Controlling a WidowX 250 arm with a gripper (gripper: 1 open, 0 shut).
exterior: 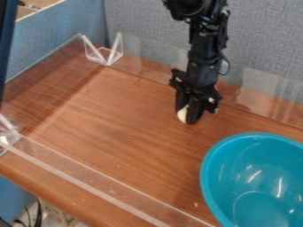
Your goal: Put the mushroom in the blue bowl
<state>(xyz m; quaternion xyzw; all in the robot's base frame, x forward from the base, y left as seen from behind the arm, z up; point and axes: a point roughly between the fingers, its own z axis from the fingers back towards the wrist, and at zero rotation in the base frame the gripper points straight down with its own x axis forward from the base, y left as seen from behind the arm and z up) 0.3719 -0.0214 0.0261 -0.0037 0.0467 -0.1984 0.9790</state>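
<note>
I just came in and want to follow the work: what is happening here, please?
The robot gripper is down at the table, with its fingers around the mushroom, which seems to rest on the wood. The blue bowl stands nearby, and the mushroom is not yet in it.
</note>
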